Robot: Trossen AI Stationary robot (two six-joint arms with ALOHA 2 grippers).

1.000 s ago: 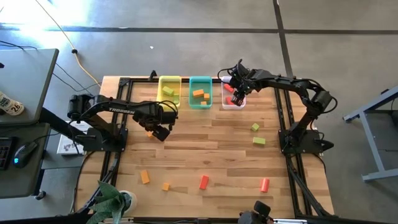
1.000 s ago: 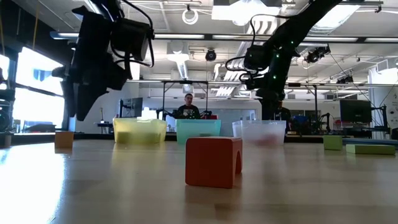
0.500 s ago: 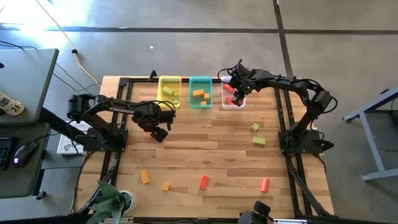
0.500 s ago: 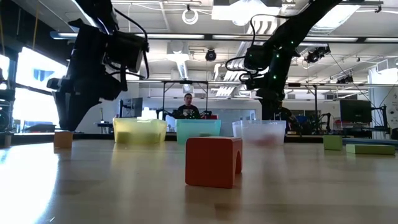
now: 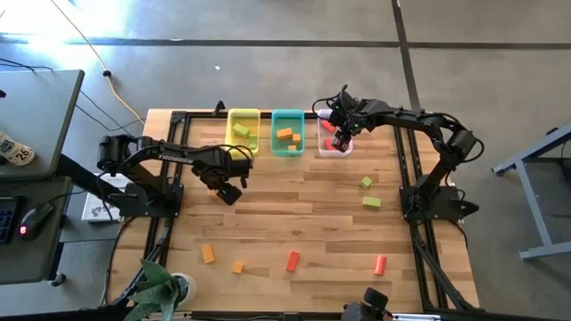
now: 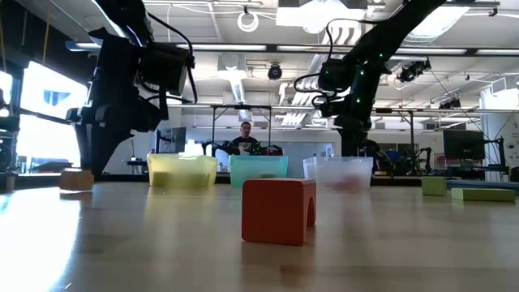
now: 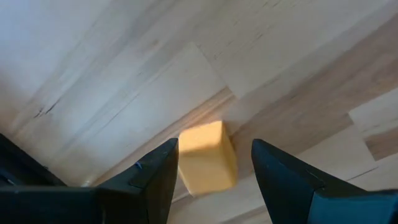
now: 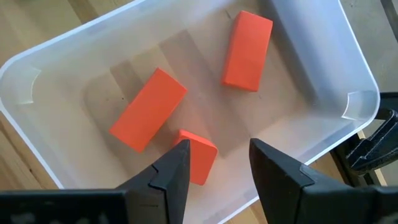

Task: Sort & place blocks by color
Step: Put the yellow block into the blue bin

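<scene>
The pale wooden plank table (image 5: 303, 223) stood in a large workshop room with ceiling lights, where a person (image 6: 246, 138) sat behind the bins. Along its far edge stood a yellow plastic bin (image 5: 244, 130), a teal plastic bin (image 5: 286, 132) and a clear plastic bin (image 8: 56, 74) containing three red blocks (image 8: 149, 109). Orange, red and light green blocks lay scattered elsewhere. The left gripper (image 7: 211, 171) hung low with fingers apart astride a small orange block (image 7: 205, 158) on the wood, not clamping it. The right gripper (image 8: 217, 163) hovered over the clear bin, fingers parted, empty. The low view cut off both arms' upper parts.
</scene>
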